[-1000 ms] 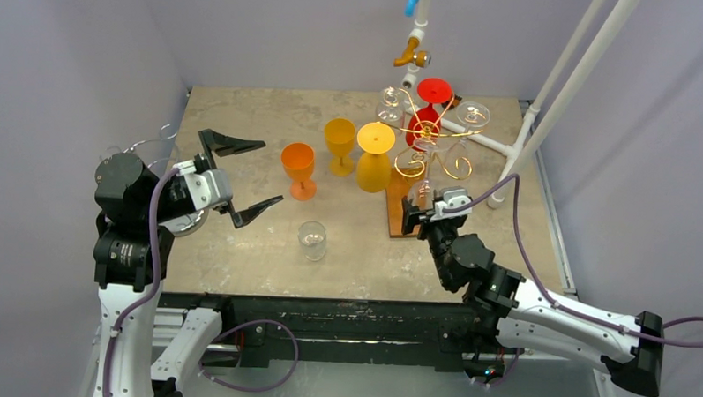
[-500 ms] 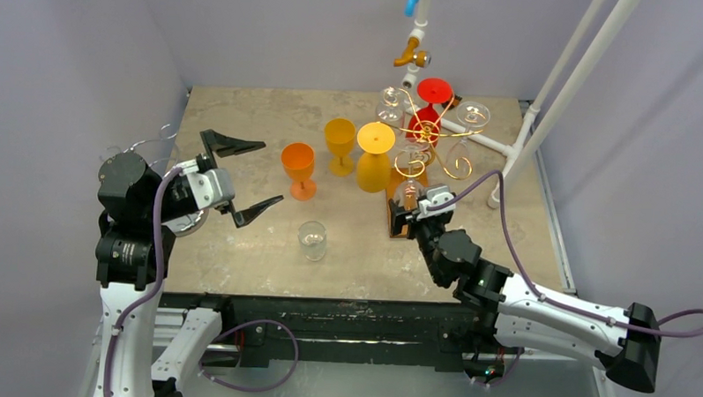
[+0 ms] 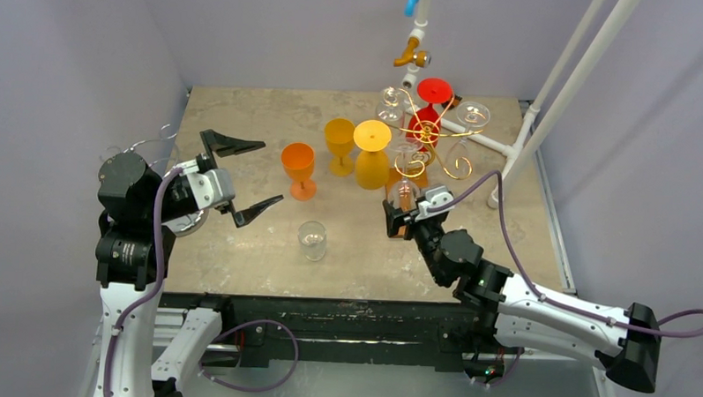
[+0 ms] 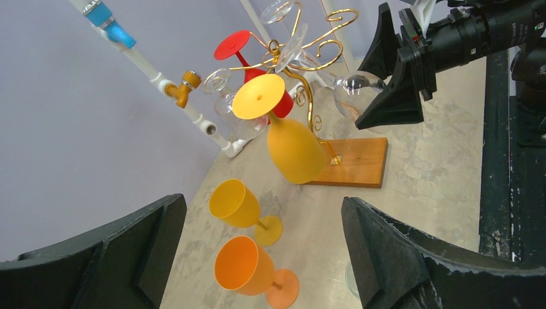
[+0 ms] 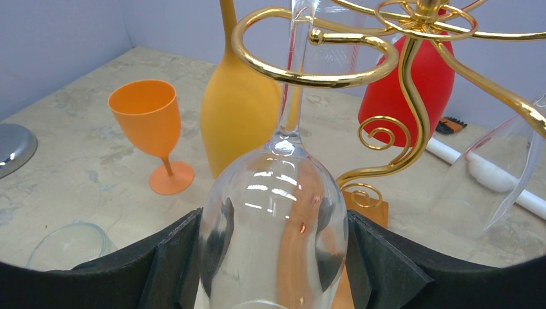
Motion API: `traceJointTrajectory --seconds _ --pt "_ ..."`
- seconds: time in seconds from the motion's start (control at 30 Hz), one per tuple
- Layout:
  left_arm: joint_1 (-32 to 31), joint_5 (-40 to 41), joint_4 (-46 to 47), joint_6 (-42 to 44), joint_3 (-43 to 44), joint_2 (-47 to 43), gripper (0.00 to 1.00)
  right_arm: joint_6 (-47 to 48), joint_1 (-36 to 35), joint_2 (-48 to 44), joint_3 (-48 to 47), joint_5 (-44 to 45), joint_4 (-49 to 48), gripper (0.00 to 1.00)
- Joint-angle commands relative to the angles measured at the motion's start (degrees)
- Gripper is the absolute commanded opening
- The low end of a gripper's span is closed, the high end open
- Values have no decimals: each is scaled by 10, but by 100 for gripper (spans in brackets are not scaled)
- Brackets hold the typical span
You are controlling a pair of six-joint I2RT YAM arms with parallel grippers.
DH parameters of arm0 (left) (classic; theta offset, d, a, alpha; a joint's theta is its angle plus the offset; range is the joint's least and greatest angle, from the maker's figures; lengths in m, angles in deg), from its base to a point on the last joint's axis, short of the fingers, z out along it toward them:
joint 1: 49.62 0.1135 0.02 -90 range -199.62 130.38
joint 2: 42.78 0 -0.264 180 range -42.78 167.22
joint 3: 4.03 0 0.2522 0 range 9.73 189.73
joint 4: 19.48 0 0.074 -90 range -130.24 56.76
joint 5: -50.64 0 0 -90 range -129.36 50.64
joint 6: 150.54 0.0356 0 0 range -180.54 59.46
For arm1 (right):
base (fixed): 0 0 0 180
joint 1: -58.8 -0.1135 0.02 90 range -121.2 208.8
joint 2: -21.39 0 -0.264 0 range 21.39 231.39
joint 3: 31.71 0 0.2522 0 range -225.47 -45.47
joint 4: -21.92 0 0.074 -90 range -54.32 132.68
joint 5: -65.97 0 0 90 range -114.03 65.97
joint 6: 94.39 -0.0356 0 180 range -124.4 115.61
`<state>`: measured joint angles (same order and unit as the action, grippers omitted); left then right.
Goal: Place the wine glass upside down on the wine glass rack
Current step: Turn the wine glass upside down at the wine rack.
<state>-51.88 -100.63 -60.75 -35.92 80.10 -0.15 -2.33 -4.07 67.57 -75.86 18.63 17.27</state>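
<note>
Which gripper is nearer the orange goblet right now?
Left. The left gripper hangs open just left of the orange goblet. The right gripper is farther off to the goblet's right, at the rack, shut on the clear wine glass.

Rack [image 5: 315, 80] gold — wine glass [image 5: 273, 225] clear, goblet [image 5: 145, 109] orange, hung glass [image 5: 383, 90] red; table [image 3: 245, 115] mottled beige.

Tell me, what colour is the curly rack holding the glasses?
Gold. The rack shows best in the right wrist view, up close.
</note>
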Motion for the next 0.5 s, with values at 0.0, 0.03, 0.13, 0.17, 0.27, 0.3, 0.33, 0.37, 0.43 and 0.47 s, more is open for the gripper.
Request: traceJointTrajectory --seconds 0.0,0.03,0.13,0.17,0.27,0.3,0.33,0.37,0.43,0.47 --pt "3 0 3 7 -7 -2 100 -9 3 -26 -4 -11 -40 0" --pt "3 0 3 7 -7 -2 100 -10 3 -29 -3 -10 -38 0" --pt "3 -2 2 5 -6 -2 100 -10 3 -35 2 -9 -36 0" --pt "3 -3 2 6 -7 -2 100 -10 3 -36 2 -9 -34 0" --pt "3 -2 2 6 -6 -3 100 -8 3 -41 5 -18 -32 0" --pt "3 -2 1 6 -5 -3 100 -8 3 -43 5 -23 -30 0" --pt "3 -2 1 6 -5 -3 100 -8 3 -43 6 -26 -28 0" --pt "3 -2 1 6 -4 -3 100 -7 3 -45 6 -31 -27 0" --pt "3 -2 1 6 -4 -3 100 -7 3 -49 7 -36 -23 0" --pt "3 -2 1 6 -4 -2 100 -5 3 -52 8 -39 -22 0"
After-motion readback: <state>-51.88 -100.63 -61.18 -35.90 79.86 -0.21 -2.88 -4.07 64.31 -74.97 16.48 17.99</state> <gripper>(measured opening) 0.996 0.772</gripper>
